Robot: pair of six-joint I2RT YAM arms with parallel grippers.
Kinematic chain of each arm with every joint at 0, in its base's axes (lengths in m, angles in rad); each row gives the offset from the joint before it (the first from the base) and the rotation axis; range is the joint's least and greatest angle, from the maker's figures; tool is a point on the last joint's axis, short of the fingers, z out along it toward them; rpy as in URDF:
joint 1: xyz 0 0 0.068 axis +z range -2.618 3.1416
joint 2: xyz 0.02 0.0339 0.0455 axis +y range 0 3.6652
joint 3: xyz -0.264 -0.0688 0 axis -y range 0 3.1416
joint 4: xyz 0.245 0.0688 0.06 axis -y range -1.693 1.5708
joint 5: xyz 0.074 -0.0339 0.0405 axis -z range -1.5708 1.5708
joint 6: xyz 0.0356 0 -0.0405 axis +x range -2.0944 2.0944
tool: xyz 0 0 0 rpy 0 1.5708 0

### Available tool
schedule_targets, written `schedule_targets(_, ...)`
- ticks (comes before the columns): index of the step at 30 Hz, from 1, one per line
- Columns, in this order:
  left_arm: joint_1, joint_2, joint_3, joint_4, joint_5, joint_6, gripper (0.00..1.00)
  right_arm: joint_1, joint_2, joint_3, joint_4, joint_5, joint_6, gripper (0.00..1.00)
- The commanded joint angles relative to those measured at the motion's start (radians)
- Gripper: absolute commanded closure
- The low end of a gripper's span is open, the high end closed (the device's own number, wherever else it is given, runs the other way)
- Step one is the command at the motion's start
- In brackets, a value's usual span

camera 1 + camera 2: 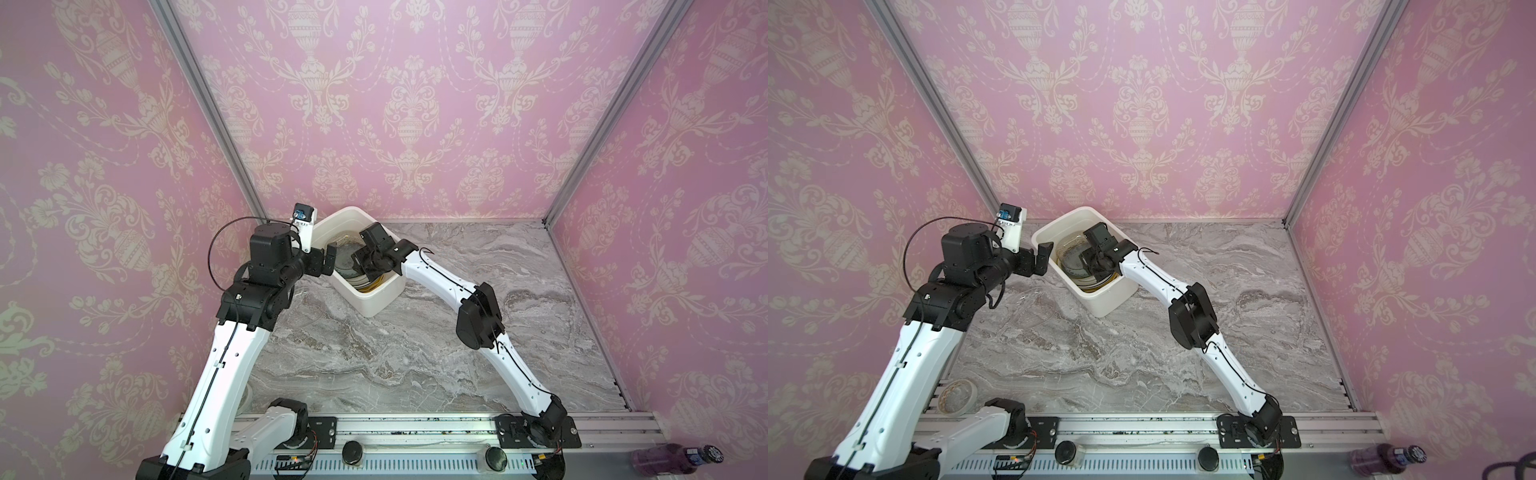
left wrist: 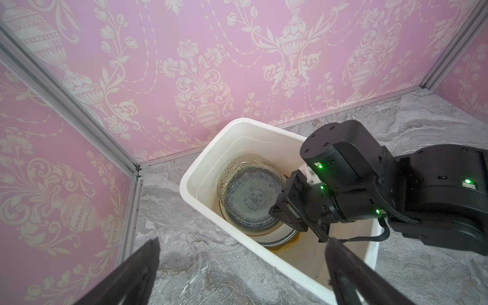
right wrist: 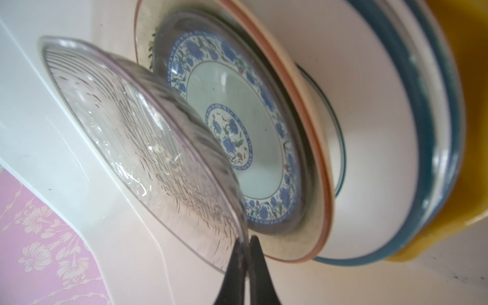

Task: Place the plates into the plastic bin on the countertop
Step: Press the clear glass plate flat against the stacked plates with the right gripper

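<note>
My right hand (image 3: 247, 241) is down inside the bin (image 1: 376, 297), its 2 fingers pinched on the rim of the glass plate (image 3: 126, 124). That plate sits tilted over the stack (image 3: 369, 158). The edge I grip is close to the plates beneath, and the opposite edge is lifted away, near the bin's wall. The stack lies flat on the bin's floor, with the blue-flowered plate (image 3: 237, 137) on top, rimmed plates under it and the yellow plate (image 3: 454, 132) lowest.

The bin stands at the far edge of the table (image 1: 415, 353), toward the far-left corner, turned at an angle.

My left hand (image 2: 243, 241) hangs just outside the bin's left wall, fingers wide apart and holding nothing. Below it a second clear plate (image 2: 200, 276) lies on the table just beside the bin, hard to make out. A tape roll (image 1: 957, 397) sits at the near-left corner.
</note>
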Motion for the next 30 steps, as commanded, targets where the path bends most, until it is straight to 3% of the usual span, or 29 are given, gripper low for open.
schedule_targets(1, -0.007, -0.014, -0.009, -0.013, -0.034, -0.012, 0.01, -0.017, 0.035, 0.017, -0.021, 0.009, -0.024, 1.0)
schedule_targets(30, -0.007, -0.033, -0.002, -0.02, -0.064, 0.013, 0.01, -0.016, 0.031, 0.007, -0.01, 0.013, -0.02, 0.87)
